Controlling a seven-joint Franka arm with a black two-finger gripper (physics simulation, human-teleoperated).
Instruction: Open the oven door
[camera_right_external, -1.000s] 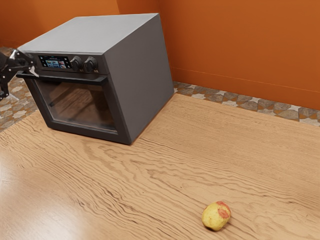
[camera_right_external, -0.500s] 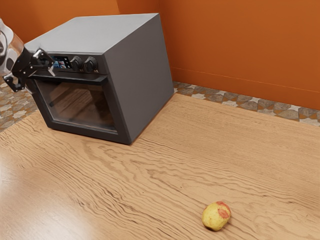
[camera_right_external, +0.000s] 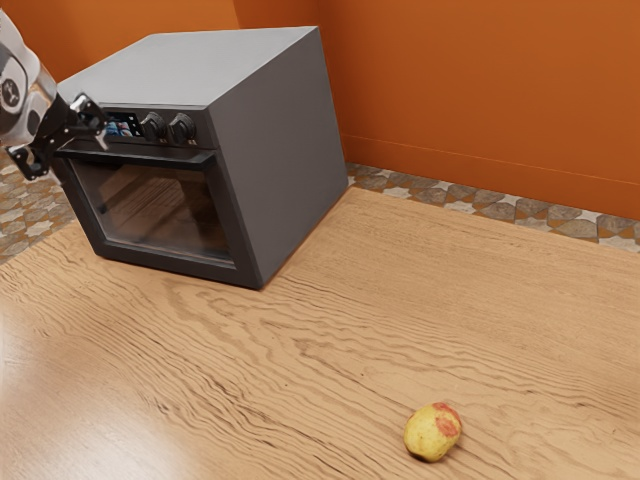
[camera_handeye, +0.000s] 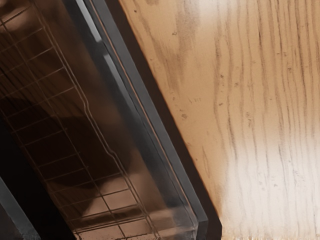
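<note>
Wood table (camera_right_external: 330, 330), runs across the bottom and middle of the frame. Grey oven (camera_right_external: 290, 150) on it, upper left to top centre. Oven door (camera_right_external: 243, 240) on its front, left of frame, looks shut flush, no gap seen along its edges; wire rack (camera_handeye: 86, 110) shows through the glass in the wrist view. Arm (camera_right_external: 22, 92) comes in at the upper left edge. Gripper (camera_right_external: 80, 160) same corner, at the left end of the handle (camera_right_external: 150, 157); fingers spread wide, nothing clamped. Handle looks to run in between them, contact can't be told. Yellow-red fruit (camera_right_external: 433, 432), maybe a potato, lower right, well apart from the oven, not part of the job. Knobs (camera_right_external: 181, 129) above the handle, nothing to do there.

Progress: approach looks mostly done, opening itself at zero. Left: settle on the handle, close or hook on, pull the door out and down, probably bottom-hinged. Risk: grip so near the handle's end could slip off
</note>
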